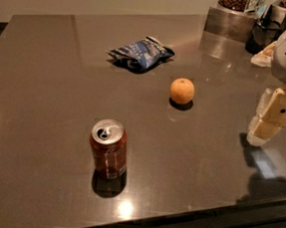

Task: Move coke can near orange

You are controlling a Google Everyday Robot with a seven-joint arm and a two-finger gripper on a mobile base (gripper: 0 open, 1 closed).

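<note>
The coke can [108, 149] is dark red with a silver top and stands upright on the dark counter [46, 77], front left of centre. The orange [182, 91] sits on the counter behind and to the right of the can, well apart from it. My gripper [263, 127] hangs at the right edge of the view, above the counter, to the right of the orange and far from the can. It holds nothing that I can see.
A crumpled blue foil snack bag [141, 52] lies behind the orange to the left. Metal containers and dark items [236, 17] stand at the back right corner. The counter's front edge [184, 217] runs close below the can.
</note>
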